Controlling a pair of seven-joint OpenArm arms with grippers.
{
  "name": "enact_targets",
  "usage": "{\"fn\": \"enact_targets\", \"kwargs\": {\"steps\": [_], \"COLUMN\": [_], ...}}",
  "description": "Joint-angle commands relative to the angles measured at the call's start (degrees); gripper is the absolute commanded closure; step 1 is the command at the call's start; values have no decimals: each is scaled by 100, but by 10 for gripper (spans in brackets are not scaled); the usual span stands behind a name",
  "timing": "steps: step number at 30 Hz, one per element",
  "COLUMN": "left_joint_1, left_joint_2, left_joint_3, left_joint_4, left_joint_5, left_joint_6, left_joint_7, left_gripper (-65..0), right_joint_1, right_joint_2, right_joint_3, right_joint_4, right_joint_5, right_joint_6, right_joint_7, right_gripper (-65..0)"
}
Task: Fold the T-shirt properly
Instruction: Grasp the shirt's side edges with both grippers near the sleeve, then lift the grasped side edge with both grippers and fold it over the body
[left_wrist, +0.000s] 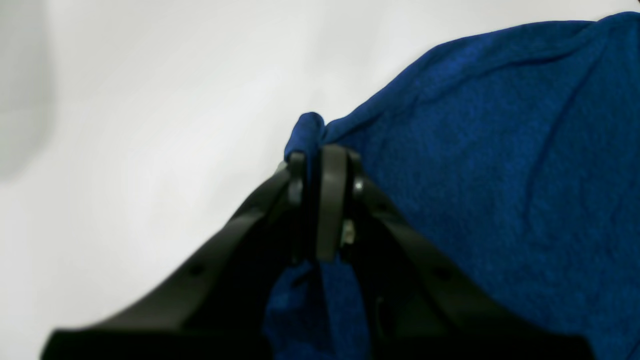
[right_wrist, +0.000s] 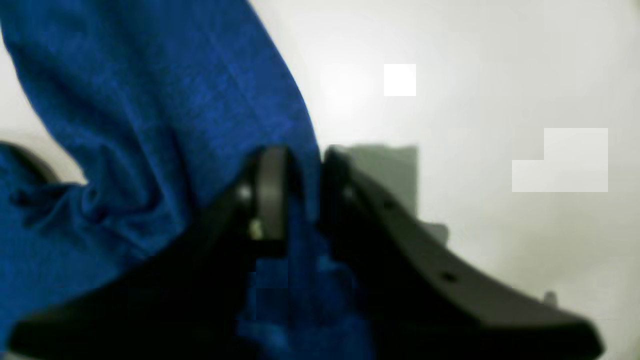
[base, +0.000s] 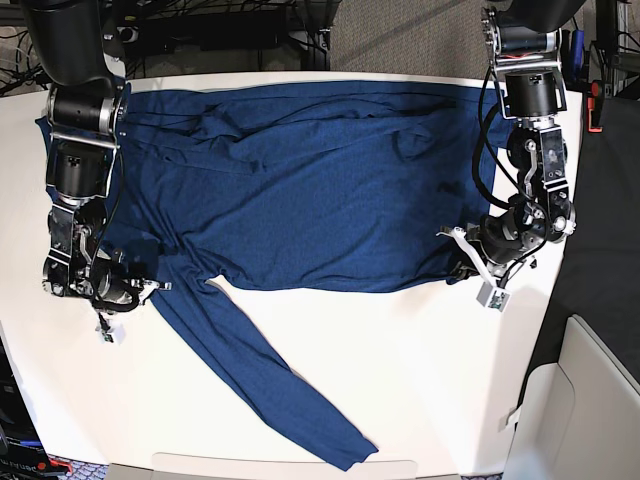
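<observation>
The dark blue T-shirt (base: 320, 190) lies spread over the white table (base: 430, 370), with one long sleeve (base: 270, 385) running toward the front edge. On the base view's right, my left gripper (base: 462, 258) holds the shirt's lower corner. Up close, the left gripper (left_wrist: 315, 155) is shut, with a small fold of the T-shirt (left_wrist: 500, 175) pinched between its tips. On the base view's left, my right gripper (base: 155, 287) sits where the sleeve meets the body. In the blurred right wrist view, the right gripper (right_wrist: 305, 160) has its fingers closed narrowly on the T-shirt (right_wrist: 150, 100).
Dark equipment and cables (base: 230, 25) line the table's far edge. A light grey panel (base: 585, 400) stands off the table's right front corner. Bare white tabletop shows in front of the shirt's hem, right of the sleeve.
</observation>
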Motion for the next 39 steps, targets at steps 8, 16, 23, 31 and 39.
{"fn": "enact_targets", "kwargs": {"steps": [8,16,23,31,39], "left_joint_1": [-144,182,894,1711,2318], "left_joint_2": [-56,-91,-91,-82,-91], "left_joint_3": [-17,-25,-34,-447,-799], "left_joint_4": [119,972,2370,3179,3627], "left_joint_5": [-63,-63,-63,-55,-63], "left_joint_6": [-14,-14,-14,-14,-41], "left_joint_7": [-79,80,467,493,493], "left_gripper": [-24,-24,-24,-24,-24], "right_joint_1": [-27,-968,-2058,-3016,-3447], "right_joint_2": [173,938,1535,1773,2151], "right_joint_3": [18,18,387,1468,1873], "right_joint_4": [455,2196,2917,3233,3435], "right_joint_5": [641,3331,4887,5546,5889], "right_joint_6": [49,49,49,49,49], "right_joint_7": [-595,-1044,-1114,-1624,-1642], "right_gripper": [-4,-4,-4,-4,-4]}}
